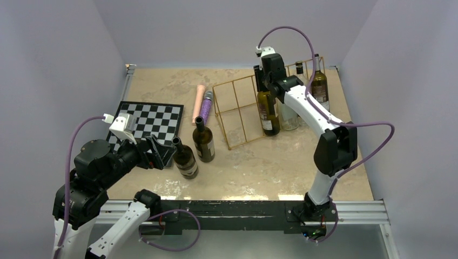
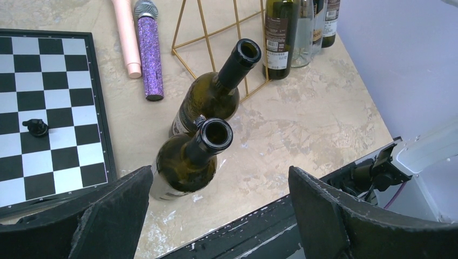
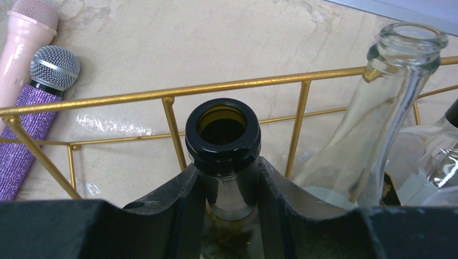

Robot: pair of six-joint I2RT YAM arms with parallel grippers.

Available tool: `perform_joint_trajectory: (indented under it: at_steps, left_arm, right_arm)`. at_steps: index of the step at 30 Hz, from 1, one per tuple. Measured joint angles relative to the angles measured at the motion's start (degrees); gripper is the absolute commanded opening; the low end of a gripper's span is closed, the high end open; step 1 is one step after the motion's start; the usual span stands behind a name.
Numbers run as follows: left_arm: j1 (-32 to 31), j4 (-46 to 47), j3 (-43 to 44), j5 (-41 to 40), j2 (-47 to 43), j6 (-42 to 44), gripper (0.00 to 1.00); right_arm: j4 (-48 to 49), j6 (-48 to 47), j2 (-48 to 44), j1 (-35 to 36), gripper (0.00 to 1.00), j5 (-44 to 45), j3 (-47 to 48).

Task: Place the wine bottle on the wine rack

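Note:
The wine rack [image 1: 233, 82] of golden wire stands at the back middle of the table. My right gripper [image 1: 263, 75] is opening around the neck of a dark wine bottle [image 1: 268, 110] that stands upright among the rack's wires. In the right wrist view the fingers [image 3: 183, 199] are around the neck just under the black mouth [image 3: 222, 135], with a rack bar [image 3: 162, 93] behind. My left gripper [image 1: 162, 154] is open and empty. It hovers just left of a dark bottle [image 2: 186, 162] standing in front of the rack, and a second dark bottle [image 2: 213, 97] stands behind it.
A clear glass bottle [image 3: 389, 97] and another dark bottle [image 1: 320, 89] stand in the rack's right part. A chessboard [image 1: 154, 120] with one black piece [image 2: 36, 127] lies at the left. A pink microphone [image 1: 199, 103] and a purple one [image 1: 206, 108] lie beside the rack.

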Motion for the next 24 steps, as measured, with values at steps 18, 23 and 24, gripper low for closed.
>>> perform_joint_trajectory:
  at_steps: [18, 23, 24]
  left_arm:
    - [0.0, 0.0, 0.0, -0.4, 0.1, 1.3, 0.99]
    - [0.0, -0.2, 0.6, -0.4, 0.9, 1.3, 0.99]
    - [0.0, -0.2, 0.7, -0.4, 0.9, 1.3, 0.99]
  right_arm:
    - [-2.4, 3.4, 3.7, -0.1, 0.64, -0.3, 2.6]
    - [-4.5, 4.1, 2.1, 0.0, 0.87, -0.5, 2.6]
    - [-5.5, 4.3, 1.2, 0.0, 0.93, -0.8, 2.5]
